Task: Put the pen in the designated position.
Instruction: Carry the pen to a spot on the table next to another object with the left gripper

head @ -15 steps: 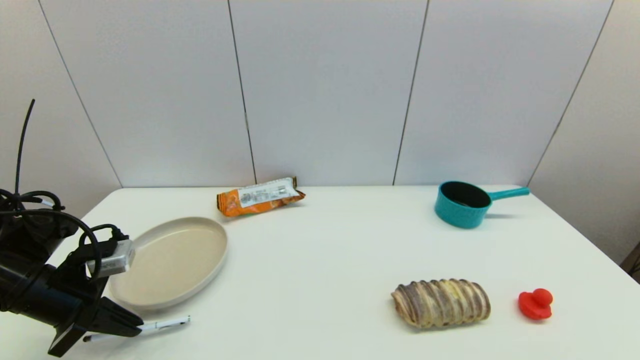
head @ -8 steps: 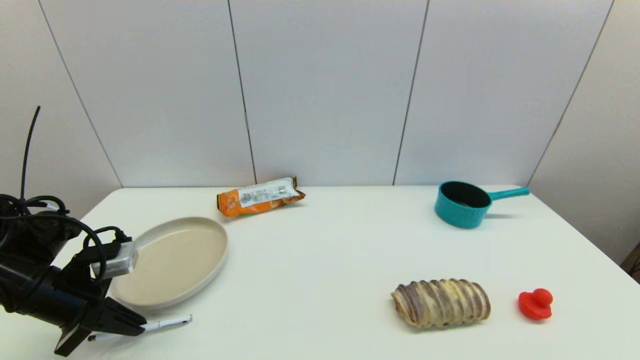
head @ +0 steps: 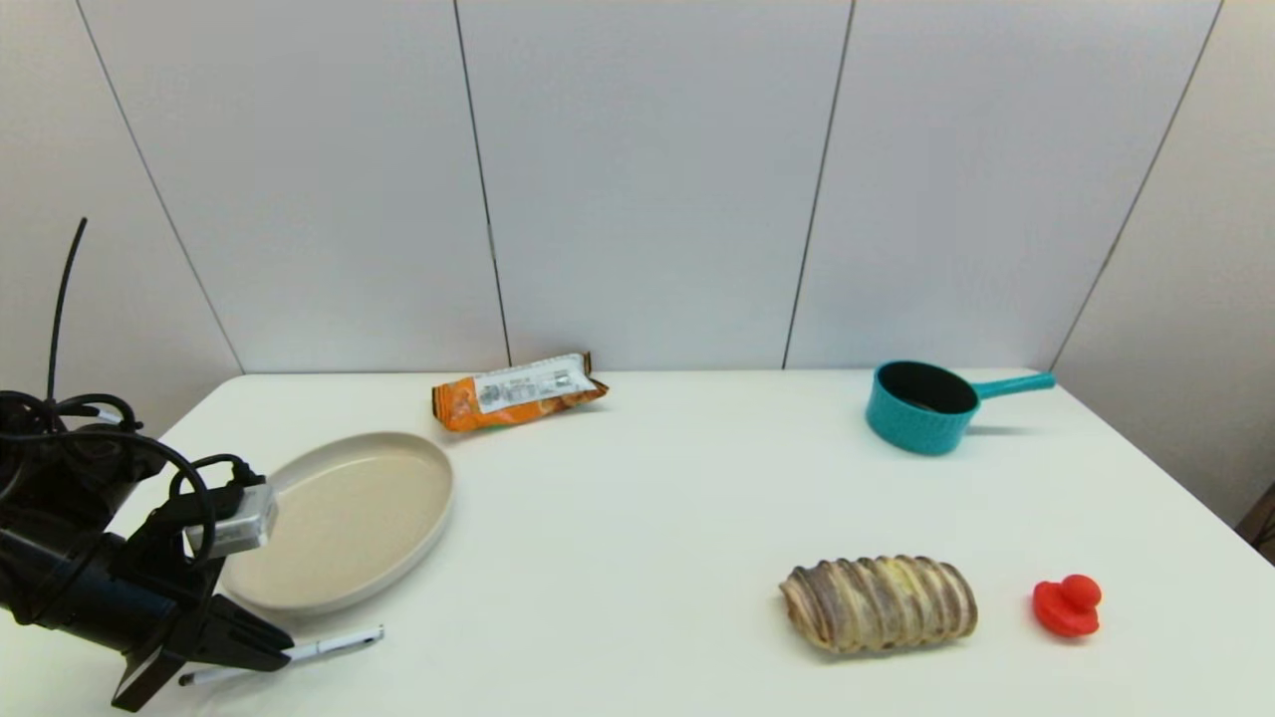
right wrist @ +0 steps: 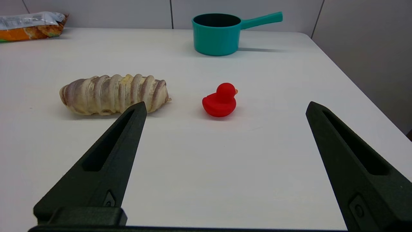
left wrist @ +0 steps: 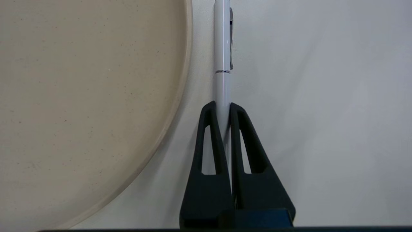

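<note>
1. Head view: left gripper [head: 267, 649] low at the near-left table corner, pinching the pen [head: 334, 641] beside the plate [head: 349, 518].
2. Left wrist: fingers [left wrist: 210, 129] clamp the barrel; lift level, clear the rim.
3. Right wrist: right gripper [right wrist: 225, 141] parked, spread wide.

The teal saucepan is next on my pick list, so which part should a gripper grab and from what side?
Judging by its shape, grip the saucepan by its straight handle, which sticks out toward the table's right edge. Come from above with the jaws across the handle. The right gripper, open, is the nearer one; the left gripper is shut on the pen.
</note>
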Controlling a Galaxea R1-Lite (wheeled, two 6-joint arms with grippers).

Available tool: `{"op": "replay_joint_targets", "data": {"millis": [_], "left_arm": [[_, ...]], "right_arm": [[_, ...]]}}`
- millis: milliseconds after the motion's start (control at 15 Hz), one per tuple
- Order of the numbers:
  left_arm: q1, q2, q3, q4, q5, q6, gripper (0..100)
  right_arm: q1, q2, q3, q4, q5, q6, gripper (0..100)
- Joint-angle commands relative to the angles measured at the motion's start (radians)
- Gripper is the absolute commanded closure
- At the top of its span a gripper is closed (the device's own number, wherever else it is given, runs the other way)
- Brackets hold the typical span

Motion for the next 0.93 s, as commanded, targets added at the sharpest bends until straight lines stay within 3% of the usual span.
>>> {"op": "replay_joint_targets", "data": {"millis": [67,933], "left_arm": [[0.000,-0.002,0.001,0.004,-0.004,0.007,100],[0.000,-0.020,-0.001,0.006,-0.005,0.009,100]], "right_arm": [[-0.001,0.000,-0.001,-0.001,0.001,0.000,0],[0.000,0.000,0.001,-0.001,0.001,0.000,0]]}}
